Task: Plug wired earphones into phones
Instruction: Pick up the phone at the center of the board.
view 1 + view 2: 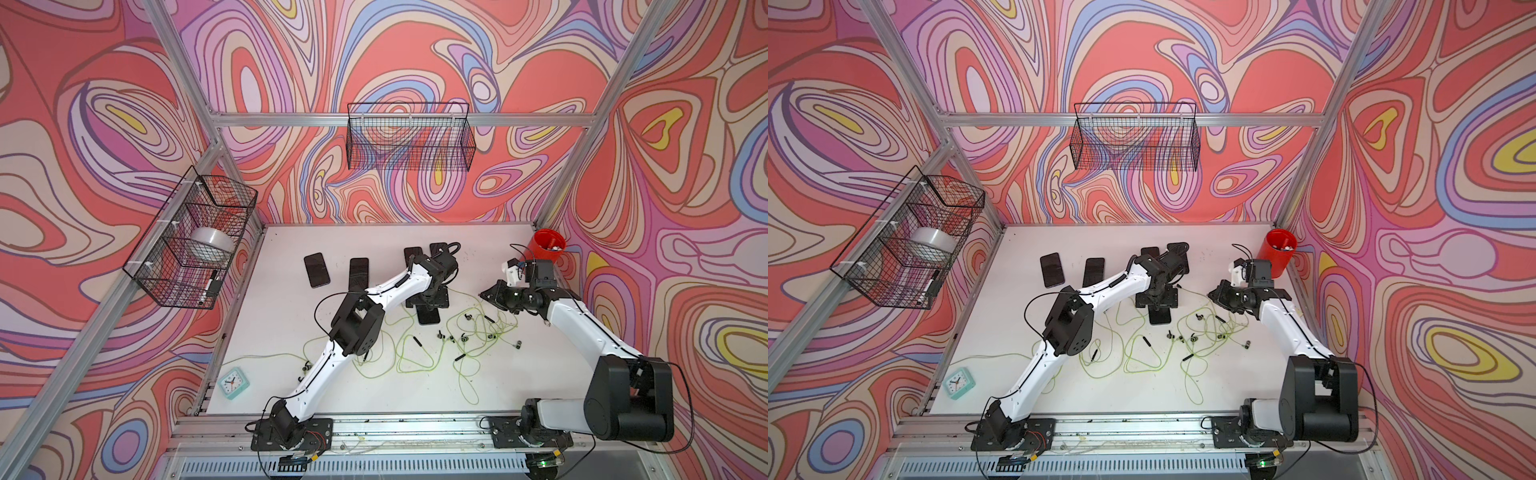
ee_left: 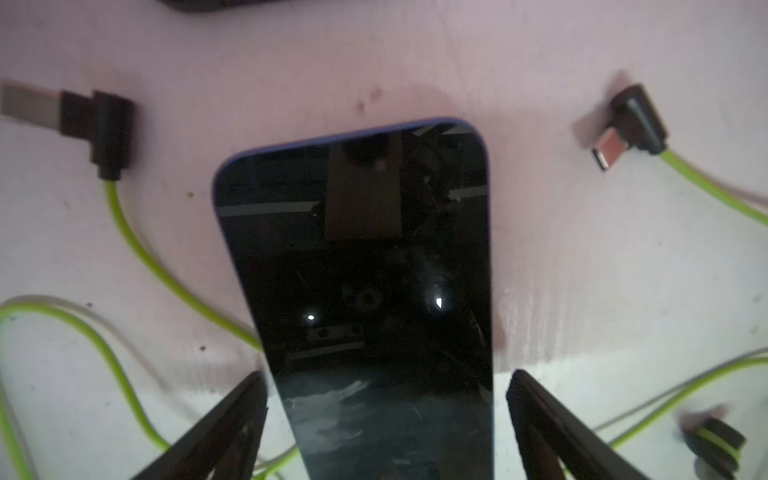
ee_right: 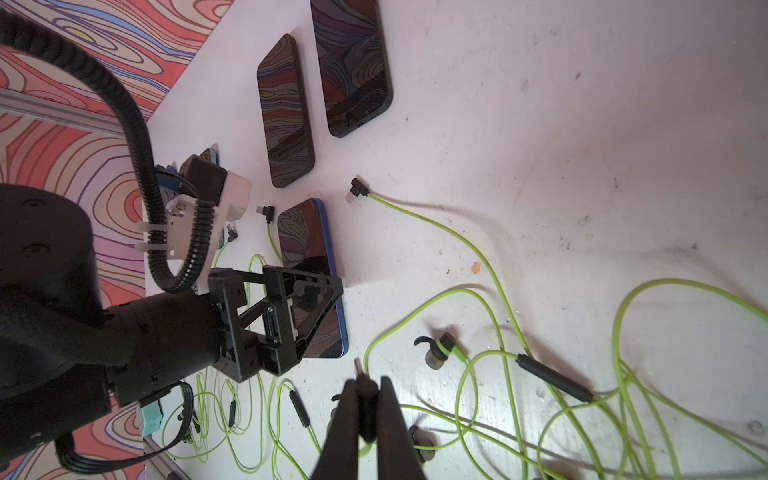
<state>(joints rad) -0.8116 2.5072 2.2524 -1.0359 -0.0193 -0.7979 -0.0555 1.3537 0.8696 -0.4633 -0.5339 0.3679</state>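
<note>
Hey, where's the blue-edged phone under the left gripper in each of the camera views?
Top views: in both, the blue-edged phone lies mid-table; only its near end shows from under the left gripper.
Left wrist: it fills the middle of the picture.
Right wrist: its far half shows beyond the gripper.
Shared landmark: the open left gripper straddling it.

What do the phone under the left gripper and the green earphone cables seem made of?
Phone: glossy front, probably glass, since it shows sharp mirror-like reflections. Its bluish rim could be plastic or metal; unclear.
Earphone cable: matte yellow-green sheath, likely rubbery plastic, lying in soft loops.
</note>
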